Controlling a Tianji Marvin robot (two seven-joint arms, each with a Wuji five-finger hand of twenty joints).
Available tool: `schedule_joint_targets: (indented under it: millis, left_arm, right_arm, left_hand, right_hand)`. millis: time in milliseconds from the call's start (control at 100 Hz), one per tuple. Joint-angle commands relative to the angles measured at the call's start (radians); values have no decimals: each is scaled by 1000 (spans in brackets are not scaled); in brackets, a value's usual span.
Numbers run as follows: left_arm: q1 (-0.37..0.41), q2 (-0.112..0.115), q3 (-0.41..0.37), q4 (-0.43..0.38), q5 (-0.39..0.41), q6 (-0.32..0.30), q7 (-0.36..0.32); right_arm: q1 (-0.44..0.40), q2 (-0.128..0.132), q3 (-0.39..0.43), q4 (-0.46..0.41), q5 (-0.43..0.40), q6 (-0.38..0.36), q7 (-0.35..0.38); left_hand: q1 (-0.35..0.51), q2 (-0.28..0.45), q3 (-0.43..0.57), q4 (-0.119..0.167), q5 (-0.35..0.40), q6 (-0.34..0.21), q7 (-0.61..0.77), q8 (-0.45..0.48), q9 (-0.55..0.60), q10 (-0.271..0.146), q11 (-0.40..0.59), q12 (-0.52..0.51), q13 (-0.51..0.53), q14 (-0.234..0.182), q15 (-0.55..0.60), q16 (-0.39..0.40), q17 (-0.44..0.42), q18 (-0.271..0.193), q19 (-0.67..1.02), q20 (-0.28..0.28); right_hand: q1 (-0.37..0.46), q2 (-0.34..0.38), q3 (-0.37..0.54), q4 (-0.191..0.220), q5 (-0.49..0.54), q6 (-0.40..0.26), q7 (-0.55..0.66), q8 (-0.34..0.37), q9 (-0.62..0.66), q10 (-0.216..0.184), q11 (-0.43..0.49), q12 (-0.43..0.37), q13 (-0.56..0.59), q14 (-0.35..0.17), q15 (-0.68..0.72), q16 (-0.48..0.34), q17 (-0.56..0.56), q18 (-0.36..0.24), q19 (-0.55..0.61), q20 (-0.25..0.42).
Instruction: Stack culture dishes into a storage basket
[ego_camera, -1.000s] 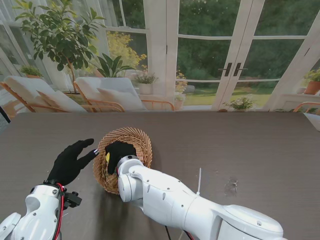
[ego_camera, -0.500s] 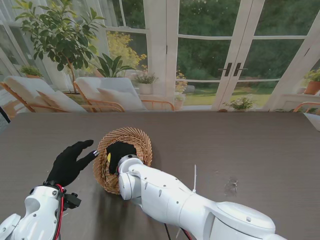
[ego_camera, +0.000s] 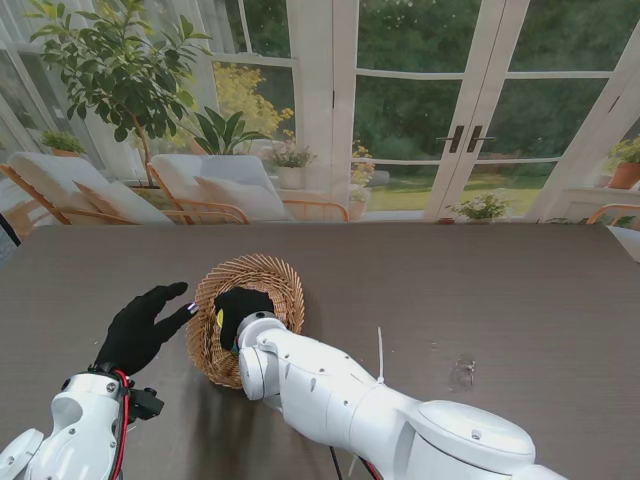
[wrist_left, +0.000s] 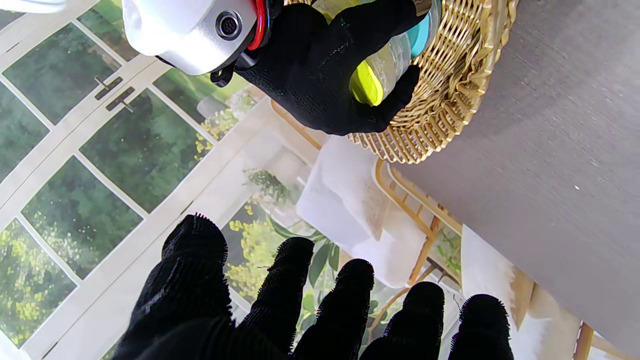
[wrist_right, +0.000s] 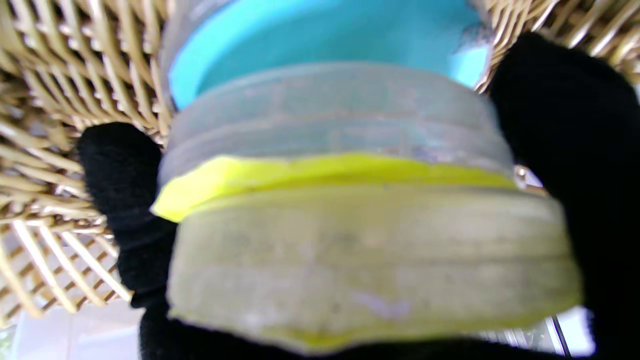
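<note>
So the thing that matters here is how the yellow dish (wrist_right: 370, 260) sits against the blue dish (wrist_right: 320, 35) already in the storage basket (ego_camera: 262, 275). The right robot hand (ego_camera: 240, 308) is grasping the yellow dish, thumb on one side of the rim and fingers on the other, and it's reaching down inside the basket. In the right wrist view the yellow one lies right up against the palm, with the blue one straight beyond it along the fingers, deeper in the wicker. They look lined up flat-to-flat, a clear rim between them, but I can't tell if they're actually touching or just close. Dishes are round, so no long axis to worry about, just keeping the faces parallel.

The left robot hand (ego_camera: 140, 325) is released, fingers spread, holding nothing, hovering over the bench (ego_camera: 480, 290) just beside the basket's left edge, not touching it as far as I can see. The right one is obviously the nearer hand for this.

My guess: what's left is setting the yellow dish squarely down and letting go without tipping it.
</note>
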Motion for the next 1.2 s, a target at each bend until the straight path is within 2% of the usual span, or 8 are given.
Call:
schedule_joint_targets:
  millis: [0,180,280,370,800,1050,1190]
  left_arm:
    - [6,-2,1,-9,-2,10,-15]
    - [9,-3,3,-14,0,17,-14]
    - [11,-2,4,-18,1,23,-15]
    - [13,-3,4,-21,0,28,-16]
    - [14,-1,3,-26,-3,38,-26]
    - [13,0,1,-28,-7,40,-35]
    - [15,0,2,-30,-7,45,-36]
  right_arm:
    - [-2,-7,-5,4,-4,-6,20]
    - [-1,-8,-18,13,-14,-14,37]
    - [-1,-3,-23,2,-20,-4,50]
    - [0,3,-30,-7,-27,-2,64]
    - [4,5,-42,-6,-45,-3,72]
    - [11,17,-58,-28,-69,9,97]
    - [11,25,-64,-42,-80,18,109]
  left_hand:
    - [-5,28,-18,11,-8,-23,-4,1,-15,-18,-2,-6,-29,-25,-14,-8,-20,-28,-30,-4]
    - [-6,28,-18,11,-6,-22,-4,1,-15,-14,-3,-6,-29,-24,-14,-8,-20,-27,-31,-4]
    - [-6,28,-18,11,-6,-21,-4,1,-14,-13,-2,-6,-29,-23,-14,-8,-19,-26,-30,-4]
    - [-6,28,-18,11,-6,-18,-4,1,-15,-13,-3,-6,-28,-23,-14,-8,-20,-25,-31,-4]
    - [-6,29,-18,11,-3,-17,-3,2,-14,-12,-2,-6,-27,-21,-13,-8,-19,-26,-30,-4]
    - [-6,29,-18,11,-5,-13,-4,1,-15,-7,-3,-6,-26,-21,-13,-7,-18,-26,-30,-4]
    - [-6,29,-18,11,-4,-13,-4,2,-15,-5,-2,-6,-26,-21,-13,-7,-17,-26,-30,-4]
  right_hand:
    - [254,145,212,180,-15,24,46,23,-17,-29,63,10,75,-388,83,-7,-85,-250,5,42]
    - [208,163,185,181,-74,29,43,20,-72,-25,50,-1,-9,-356,92,-23,-166,-218,-49,42]
    - [191,172,179,180,-103,28,32,14,-104,-14,43,-5,-57,-337,95,-29,-225,-174,-78,45]
    - [169,185,168,181,-134,37,19,6,-140,-12,31,-11,-115,-323,100,-35,-291,-165,-105,58]
    - [100,216,138,175,-211,50,11,5,-204,-6,18,-21,-209,-305,80,-59,-427,-148,-148,77]
    - [52,227,112,170,-238,57,-21,-11,-225,-2,-22,-47,-262,-288,4,-101,-494,-130,-185,96]
    - [26,234,104,168,-254,62,-36,-18,-246,14,-44,-63,-282,-277,-40,-123,-518,-113,-211,98]
